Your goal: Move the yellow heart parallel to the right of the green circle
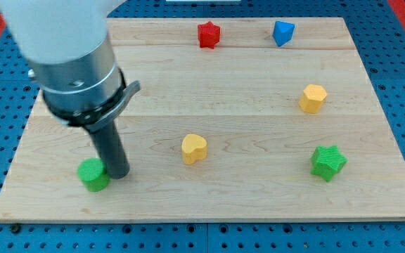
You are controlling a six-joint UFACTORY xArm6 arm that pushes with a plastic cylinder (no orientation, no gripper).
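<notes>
The yellow heart (194, 148) lies near the middle of the wooden board (209, 105). The green circle (93, 175) sits near the board's bottom left corner. My tip (119, 173) is down on the board right beside the green circle, on its right side, touching or nearly touching it. The yellow heart is well to the right of my tip and a little higher in the view.
A red star (209, 34) and a blue block (283, 32) sit at the view's top. A yellow hexagon (313, 98) is at the right. A green star (328, 162) is at the lower right. The arm's body fills the upper left.
</notes>
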